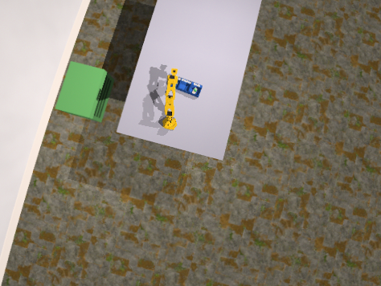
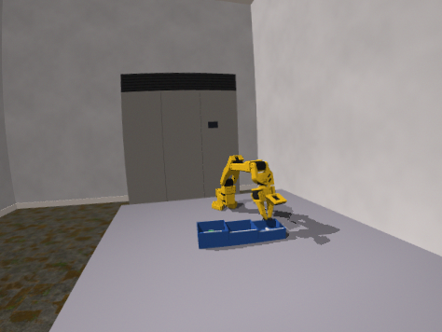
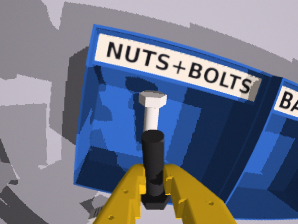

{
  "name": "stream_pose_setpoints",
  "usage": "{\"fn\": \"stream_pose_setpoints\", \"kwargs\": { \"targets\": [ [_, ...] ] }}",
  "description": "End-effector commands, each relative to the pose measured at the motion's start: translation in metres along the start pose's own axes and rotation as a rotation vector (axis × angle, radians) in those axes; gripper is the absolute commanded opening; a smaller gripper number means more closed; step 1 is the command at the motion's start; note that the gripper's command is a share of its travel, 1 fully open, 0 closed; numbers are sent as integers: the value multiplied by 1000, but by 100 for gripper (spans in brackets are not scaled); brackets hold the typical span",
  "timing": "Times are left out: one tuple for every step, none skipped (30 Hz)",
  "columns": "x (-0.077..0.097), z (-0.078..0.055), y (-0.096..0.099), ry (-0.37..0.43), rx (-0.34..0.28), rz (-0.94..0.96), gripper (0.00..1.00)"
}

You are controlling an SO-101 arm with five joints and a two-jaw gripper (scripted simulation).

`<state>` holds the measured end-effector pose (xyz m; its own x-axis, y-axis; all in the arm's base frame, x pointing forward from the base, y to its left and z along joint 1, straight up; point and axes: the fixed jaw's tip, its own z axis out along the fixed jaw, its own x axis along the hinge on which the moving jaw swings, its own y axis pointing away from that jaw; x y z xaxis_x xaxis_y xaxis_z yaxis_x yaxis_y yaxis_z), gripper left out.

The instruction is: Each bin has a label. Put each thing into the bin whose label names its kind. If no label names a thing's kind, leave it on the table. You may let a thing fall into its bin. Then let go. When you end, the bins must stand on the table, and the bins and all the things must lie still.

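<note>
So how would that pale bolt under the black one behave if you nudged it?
The pale bolt would likely stay stiff, since it looks like metal or hard plastic. Its round shank might roll, though the flat-sided head would probably check that.

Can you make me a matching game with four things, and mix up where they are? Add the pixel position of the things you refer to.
Things:
1. Black bolt (image 2: 269, 218) (image 3: 153, 155)
2. White bolt with a six-sided head (image 3: 151, 116)
3. Joined row of blue bins (image 1: 188, 93) (image 2: 214, 240) (image 3: 250, 155)
4. Big green box-shaped thing (image 1: 80, 90)

Places:
A. Standing on the pale table (image 1: 201, 44) (image 2: 196, 284)
B. Off to the side of the table
C. Between the fingers of the yellow gripper (image 1: 174, 71) (image 2: 267, 215) (image 3: 154, 175)
D. Inside the bin labelled NUTS+BOLTS, outside the gripper

Right pairs: 1-C, 2-D, 3-A, 4-B
</note>
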<state>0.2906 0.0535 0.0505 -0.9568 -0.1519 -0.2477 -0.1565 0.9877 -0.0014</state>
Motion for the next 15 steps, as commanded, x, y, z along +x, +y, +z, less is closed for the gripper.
{"fn": "stream_pose_setpoints", "kwargs": {
  "targets": [
    [-10, -14, 4, -82, -5, -5, 0],
    [-10, -13, 4, -82, -5, -5, 0],
    [-10, -13, 4, -82, -5, -5, 0],
    [-10, -12, 4, -82, -5, -5, 0],
    [-10, -12, 4, -82, -5, -5, 0],
    [-10, -12, 4, -82, -5, -5, 0],
    [-10, -12, 4, -82, -5, -5, 0],
    [-10, -12, 4, -82, -5, -5, 0],
    [-10, -12, 4, -82, -5, -5, 0],
    [-10, -12, 4, -82, -5, -5, 0],
    [-10, -12, 4, -82, -5, -5, 0],
    [-10, -12, 4, -82, -5, -5, 0],
    [-10, -11, 4, -82, -5, -5, 0],
    [-10, -11, 4, -82, -5, -5, 0],
    [-10, -10, 4, -82, -5, -5, 0]
  ]
}}
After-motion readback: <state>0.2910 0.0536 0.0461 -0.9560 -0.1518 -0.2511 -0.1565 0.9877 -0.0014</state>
